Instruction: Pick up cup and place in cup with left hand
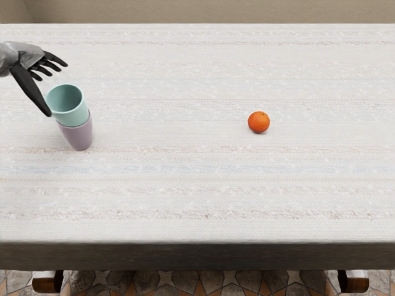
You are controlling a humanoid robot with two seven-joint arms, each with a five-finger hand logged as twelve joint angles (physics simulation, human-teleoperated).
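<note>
You have your left hand [23, 60] coming in over the left side of the table [185, 185], toward the far end of that side; its fingers [54, 59] are spread well apart from the thumb [29, 90] and it has hold of nothing. Look at the teal cup [77, 115], near the left edge of the table; it sits mouth up with its lower part down inside the mauve cup [79, 137], which stands on the tabletop and holds it up; most of the teal one rises above the mauve rim. Your thumb slants down toward you, its tip at the left side of the teal cup; you cannot tell from here whether it touches; your other fingers reach rightward, beyond the cup's far rim. Well off to the right of the cups you have an orange [258, 122] resting on the table; below the table's near edge you can see patterned floor tiles [197, 283], with a wall [197, 11] behind the far edge.
</note>
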